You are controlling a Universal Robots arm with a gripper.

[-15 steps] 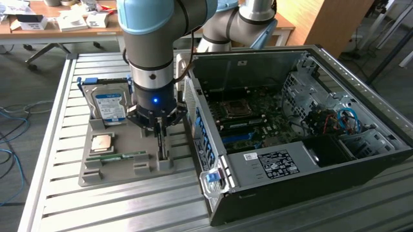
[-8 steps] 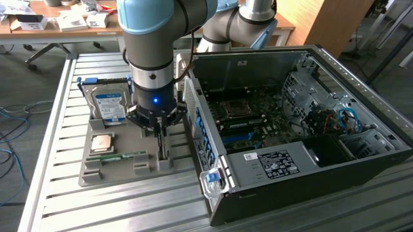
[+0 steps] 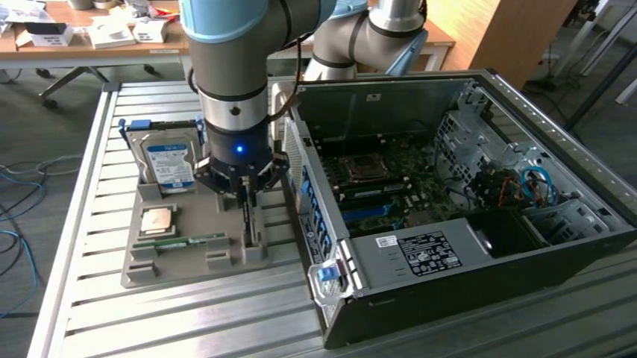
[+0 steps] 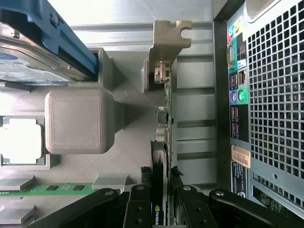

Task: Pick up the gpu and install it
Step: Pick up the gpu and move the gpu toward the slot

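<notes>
The gpu [image 3: 250, 228] stands on its edge in a slot of the grey tray [image 3: 189, 262], beside the open computer case [image 3: 557, 224]. My gripper [image 3: 247, 203] reaches straight down over it. In the wrist view the gpu [image 4: 163, 118] runs away from the camera, with its silvery end bracket [image 4: 171, 37] at the far end. My gripper [image 4: 161, 211] has a black finger [image 4: 138, 209] pressed against each face of the card, shut on it. The card's lower edge still looks seated in the tray.
A blue-labelled hard drive [image 3: 169, 164], a square processor [image 3: 159, 221] and a green memory stick [image 3: 179, 241] share the tray. The case's perforated rear panel [image 4: 270, 95] is close beside the card. The motherboard [image 3: 383, 183] lies exposed inside. A slatted metal table [image 3: 199, 321] carries everything.
</notes>
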